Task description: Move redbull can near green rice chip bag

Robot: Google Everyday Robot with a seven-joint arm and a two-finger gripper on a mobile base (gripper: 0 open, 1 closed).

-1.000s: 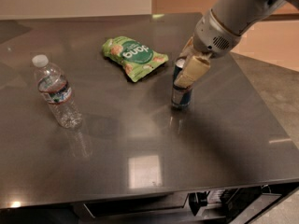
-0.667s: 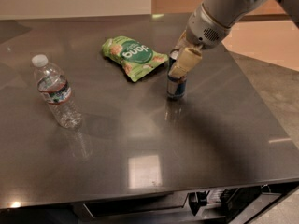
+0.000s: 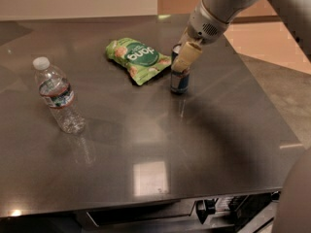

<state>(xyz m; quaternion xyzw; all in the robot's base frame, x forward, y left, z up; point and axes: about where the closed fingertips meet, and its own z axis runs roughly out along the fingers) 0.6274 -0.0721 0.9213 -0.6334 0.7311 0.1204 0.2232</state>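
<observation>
The redbull can (image 3: 179, 81) stands upright on the grey table (image 3: 146, 144), just right of the green rice chip bag (image 3: 137, 58), close to its right end. My gripper (image 3: 185, 57) reaches down from the upper right and is shut on the can's upper part; one tan finger (image 3: 187, 58) covers the can's front. The bag lies flat at the middle back of the table.
A clear plastic water bottle (image 3: 58, 96) with a white cap stands at the left of the table. The table's front edge runs along the bottom, its right edge slants down the right side. The arm (image 3: 218, 8) comes in from the top right.
My gripper has carried the can left and farther back, from the table's right middle to right beside the bag. The bag and bottle have not moved.
</observation>
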